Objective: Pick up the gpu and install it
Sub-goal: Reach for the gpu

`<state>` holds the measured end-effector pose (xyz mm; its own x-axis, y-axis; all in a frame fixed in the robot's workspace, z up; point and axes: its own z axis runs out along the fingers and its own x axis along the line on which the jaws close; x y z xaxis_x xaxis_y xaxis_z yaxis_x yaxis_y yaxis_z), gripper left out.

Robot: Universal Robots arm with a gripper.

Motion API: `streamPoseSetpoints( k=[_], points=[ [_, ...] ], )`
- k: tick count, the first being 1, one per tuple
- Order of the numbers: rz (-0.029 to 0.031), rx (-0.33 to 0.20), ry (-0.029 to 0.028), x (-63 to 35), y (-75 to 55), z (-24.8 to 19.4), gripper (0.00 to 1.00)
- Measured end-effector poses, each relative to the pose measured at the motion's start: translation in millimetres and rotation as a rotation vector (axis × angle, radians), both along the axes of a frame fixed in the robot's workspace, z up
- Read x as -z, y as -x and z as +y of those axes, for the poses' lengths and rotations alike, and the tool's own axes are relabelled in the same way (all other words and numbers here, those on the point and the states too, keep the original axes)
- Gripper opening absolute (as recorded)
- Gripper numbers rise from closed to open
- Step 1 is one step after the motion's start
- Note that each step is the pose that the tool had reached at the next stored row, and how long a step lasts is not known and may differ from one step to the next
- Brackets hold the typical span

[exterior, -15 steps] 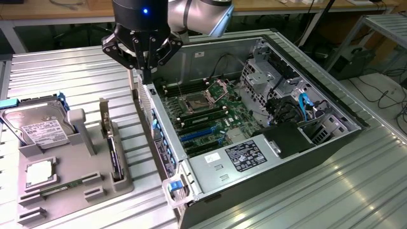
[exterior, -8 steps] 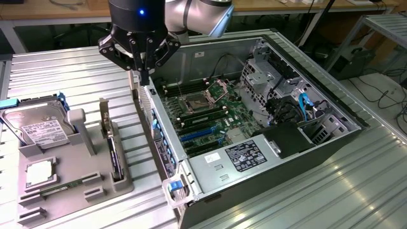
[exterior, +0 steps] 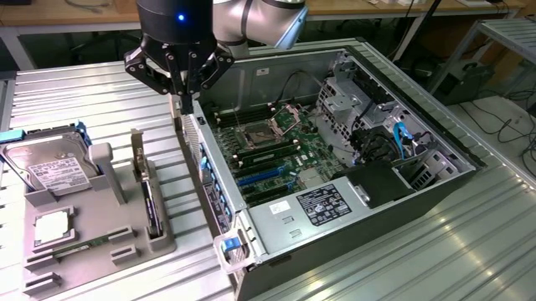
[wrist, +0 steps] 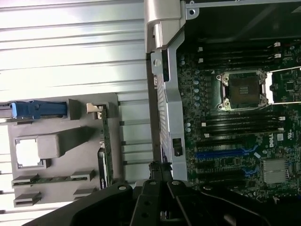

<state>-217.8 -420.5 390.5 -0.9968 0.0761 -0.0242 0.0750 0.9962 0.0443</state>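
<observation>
The gpu (exterior: 148, 195) (wrist: 105, 149) stands on its long edge in a slot of the grey parts tray (exterior: 105, 216) (wrist: 75, 157), with its pale metal bracket at the end farther from the exterior camera. Nothing is touching it. On the same tray, toward the exterior view's left, are a memory stick (exterior: 84, 243) lying flat, a silver processor (exterior: 52, 226) in its pocket, and a hard drive (exterior: 46, 166) with a white label leaning in a blue-edged cradle.

My gripper (exterior: 186, 97) (wrist: 160, 172) hangs well apart from the card, above the rear wall of the open computer case (exterior: 377, 238) (wrist: 171, 94). Its fingers are drawn together and it carries nothing. The case lies on its side just beside the tray on the ribbed metal table (exterior: 92, 106). Inside it the motherboard (exterior: 289, 157) (wrist: 235, 141) faces up, with an open processor socket (exterior: 260, 135) (wrist: 242, 89), blue expansion slots (exterior: 260, 179) (wrist: 225, 154) and a power supply (exterior: 318, 204) at the near end.
</observation>
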Motion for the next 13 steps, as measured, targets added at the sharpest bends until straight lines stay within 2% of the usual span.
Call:
streamPoseSetpoints(
  k=[13],
  points=[
    [-0.0001, 0.000, 0.0000, 0.1, 13.5, -5.7, 0.11]
  ],
)
